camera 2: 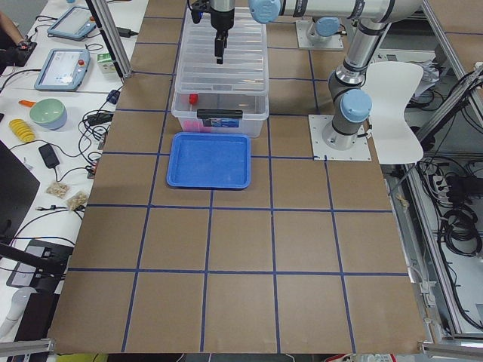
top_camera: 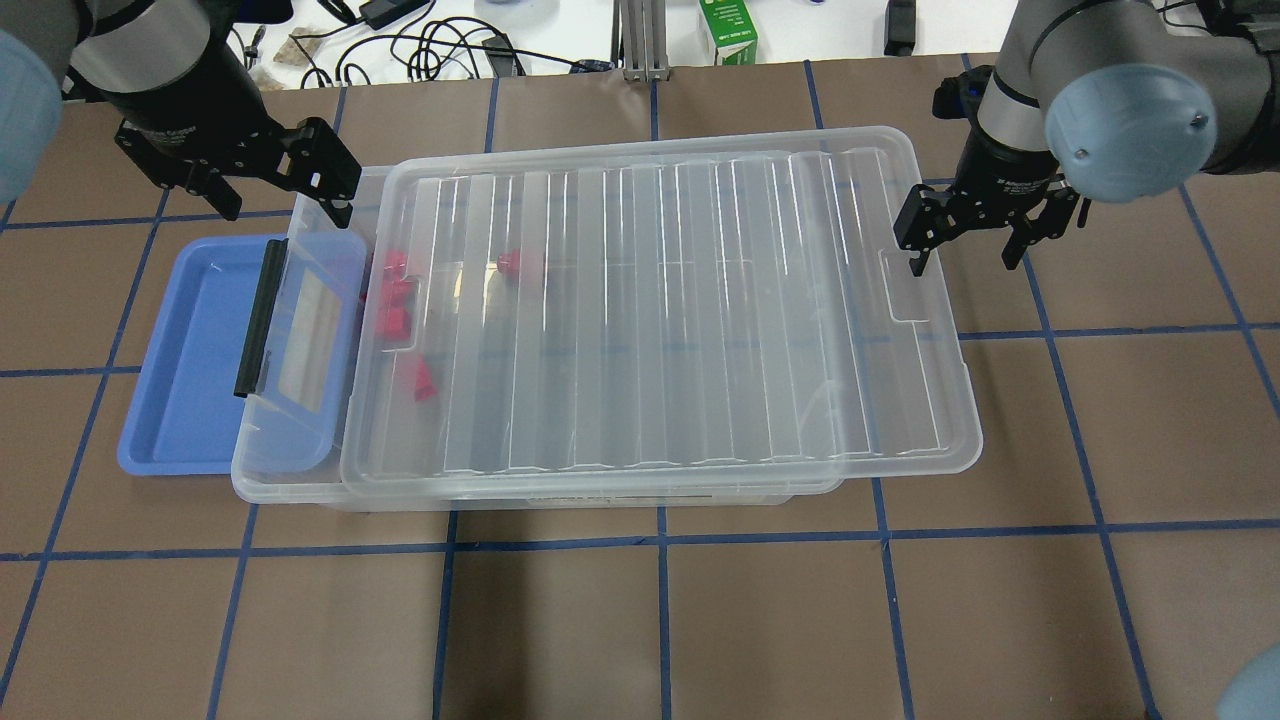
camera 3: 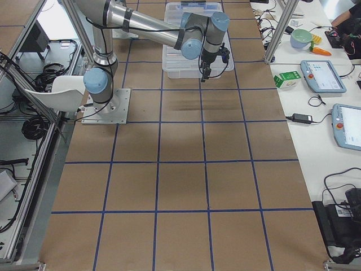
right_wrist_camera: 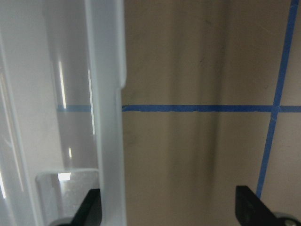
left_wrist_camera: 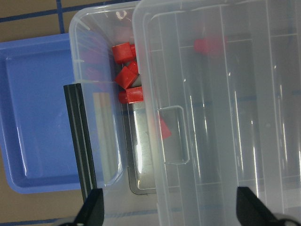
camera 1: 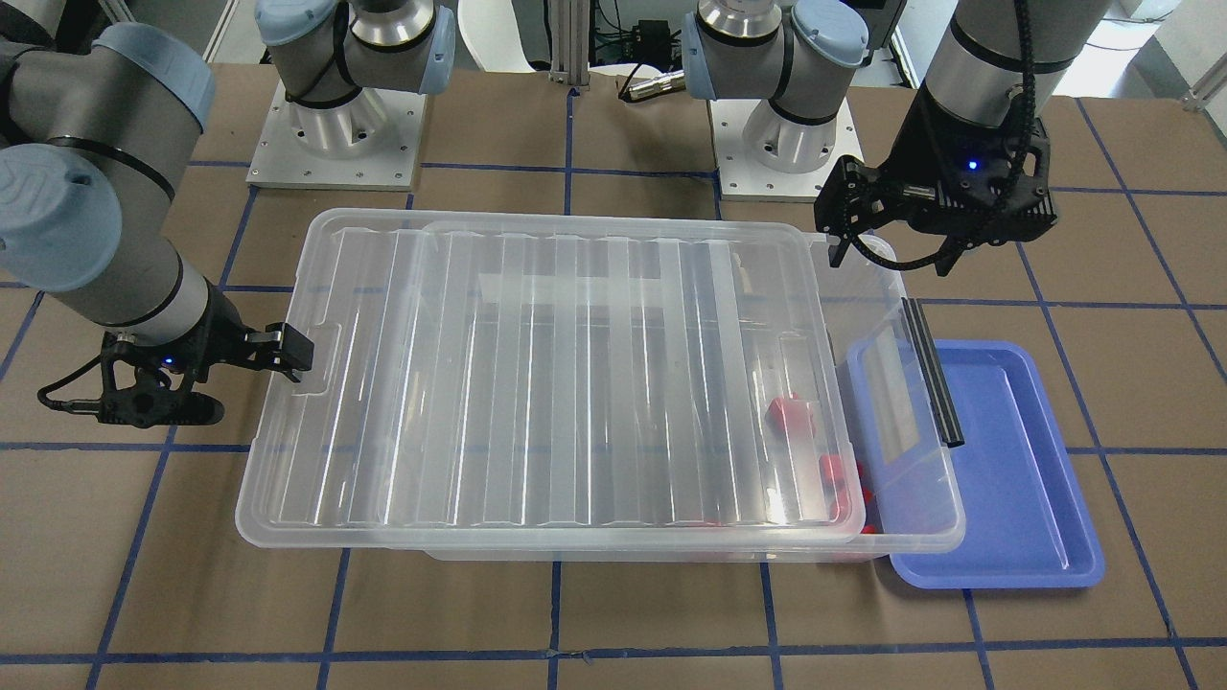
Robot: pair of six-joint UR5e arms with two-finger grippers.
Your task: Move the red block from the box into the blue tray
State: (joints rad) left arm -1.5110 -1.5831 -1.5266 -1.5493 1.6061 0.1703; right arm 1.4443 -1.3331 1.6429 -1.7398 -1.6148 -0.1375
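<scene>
The clear box (top_camera: 290, 486) lies across the table middle, its ribbed lid (top_camera: 700, 300) slid toward my right so the left end is uncovered. Several red blocks (top_camera: 393, 318) lie at that end; in the left wrist view some (left_wrist_camera: 127, 75) are uncovered and a tapered one (left_wrist_camera: 163, 128) is under the lid's rim. The blue tray (top_camera: 190, 340) is empty, partly under the box's black bar (top_camera: 260, 315). My left gripper (top_camera: 280, 195) is open and empty above the box's uncovered end. My right gripper (top_camera: 965, 245) is open and empty at the lid's right edge (right_wrist_camera: 106, 117).
Both arm bases (camera 1: 335, 144) stand behind the box on the robot's side. The brown table with its blue tape grid (top_camera: 660, 600) spreads around the box. Cables and a green carton (top_camera: 728, 30) lie beyond the far edge.
</scene>
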